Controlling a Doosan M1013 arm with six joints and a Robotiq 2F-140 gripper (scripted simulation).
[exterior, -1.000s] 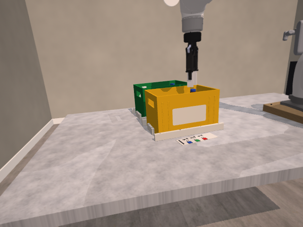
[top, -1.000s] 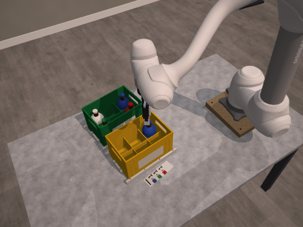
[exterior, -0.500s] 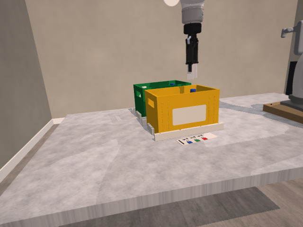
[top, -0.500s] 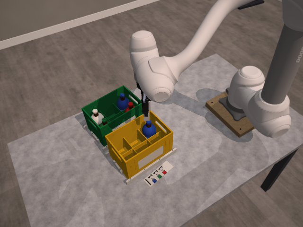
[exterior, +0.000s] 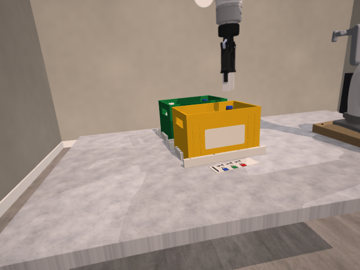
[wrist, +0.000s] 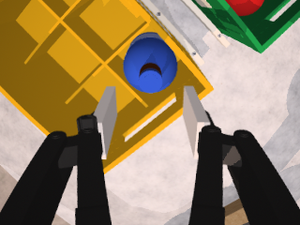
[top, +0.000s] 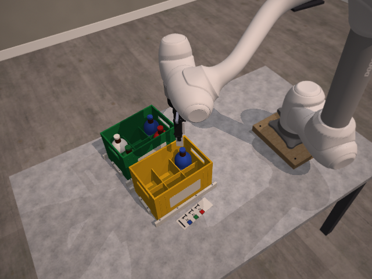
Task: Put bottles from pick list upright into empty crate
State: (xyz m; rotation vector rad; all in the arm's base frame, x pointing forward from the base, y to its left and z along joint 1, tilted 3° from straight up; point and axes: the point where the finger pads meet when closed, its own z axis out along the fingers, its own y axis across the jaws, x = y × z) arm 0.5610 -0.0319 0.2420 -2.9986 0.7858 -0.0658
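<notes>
My gripper is open and empty. It hangs above the back right corner of the yellow crate. A blue-label bottle stands upright in that corner cell, below the fingers and apart from them. The green crate behind holds a blue bottle, a red bottle, a white bottle and a green-capped bottle. The pick list lies in front of the yellow crate with blue, green and red squares; its counts are too small to read.
White rails border the crates on the table. The robot base stands on a wooden plate at the right. The other cells of the yellow crate hold nothing.
</notes>
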